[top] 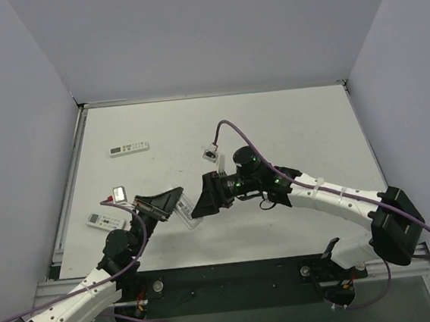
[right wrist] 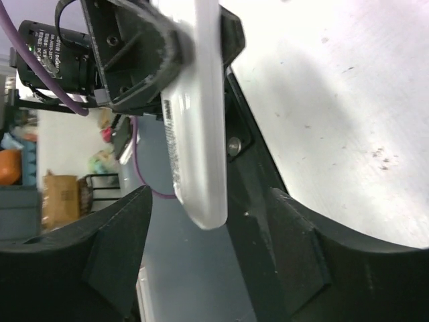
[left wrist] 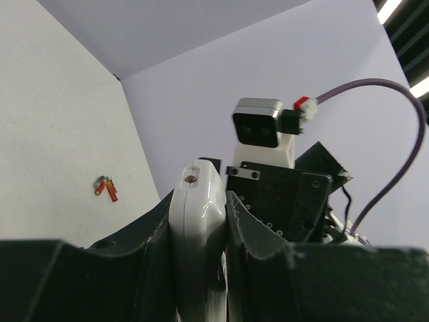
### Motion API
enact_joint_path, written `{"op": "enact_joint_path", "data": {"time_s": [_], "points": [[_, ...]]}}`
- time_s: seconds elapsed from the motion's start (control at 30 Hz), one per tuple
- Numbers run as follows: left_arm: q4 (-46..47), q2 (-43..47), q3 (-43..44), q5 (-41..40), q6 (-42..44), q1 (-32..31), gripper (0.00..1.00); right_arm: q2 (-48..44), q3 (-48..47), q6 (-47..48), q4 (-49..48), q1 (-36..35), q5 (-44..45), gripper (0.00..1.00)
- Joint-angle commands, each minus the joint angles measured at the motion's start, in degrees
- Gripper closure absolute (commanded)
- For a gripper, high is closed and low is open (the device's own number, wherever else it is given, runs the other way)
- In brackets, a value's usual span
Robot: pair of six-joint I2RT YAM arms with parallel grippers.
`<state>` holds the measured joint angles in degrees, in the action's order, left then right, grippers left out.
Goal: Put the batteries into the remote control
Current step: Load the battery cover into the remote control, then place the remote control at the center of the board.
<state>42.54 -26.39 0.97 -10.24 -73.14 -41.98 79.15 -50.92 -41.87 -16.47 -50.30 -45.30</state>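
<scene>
My left gripper (top: 167, 203) (left wrist: 198, 201) is shut on a white remote control (top: 191, 218) and holds it above the table, near the front middle. In the left wrist view the remote (left wrist: 196, 221) stands end-on between the dark fingers, with a small brown lens at its tip. My right gripper (top: 203, 196) (right wrist: 211, 194) is open, with one jaw on either side of the remote's free end (right wrist: 198, 134) and a gap on both sides. Two small batteries with red and orange markings (left wrist: 105, 188) lie on the table in the left wrist view. They are hidden in the top view.
A slim white remote (top: 128, 148) lies at the back left. Another white remote (top: 101, 221) lies by the table's left edge, next to the left arm. The right wrist camera (left wrist: 258, 131) faces the left gripper at close range. Grey walls enclose the table.
</scene>
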Motion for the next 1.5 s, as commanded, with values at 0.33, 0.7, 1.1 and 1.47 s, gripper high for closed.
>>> {"op": "enact_joint_path", "data": {"time_s": [0.33,0.7,1.1,1.47], "points": [[-15.1,-2.3,4.3,0.5,5.4,-0.3,1.00,-1.7,-14.5,25.3,26.0,-12.5,32.9,0.29],[-14.2,-3.5,5.0,0.7,4.9,-0.4,1.00,7.4,-18.5,25.3,27.9,-16.5,41.8,0.28],[-10.7,-3.3,3.2,1.1,4.7,-0.4,1.00,12.4,-20.2,23.8,24.8,-16.6,37.7,0.30],[-9.0,-1.8,2.5,1.9,5.5,-0.4,0.81,11.0,-16.9,22.4,24.9,-14.0,37.8,0.82]]}}
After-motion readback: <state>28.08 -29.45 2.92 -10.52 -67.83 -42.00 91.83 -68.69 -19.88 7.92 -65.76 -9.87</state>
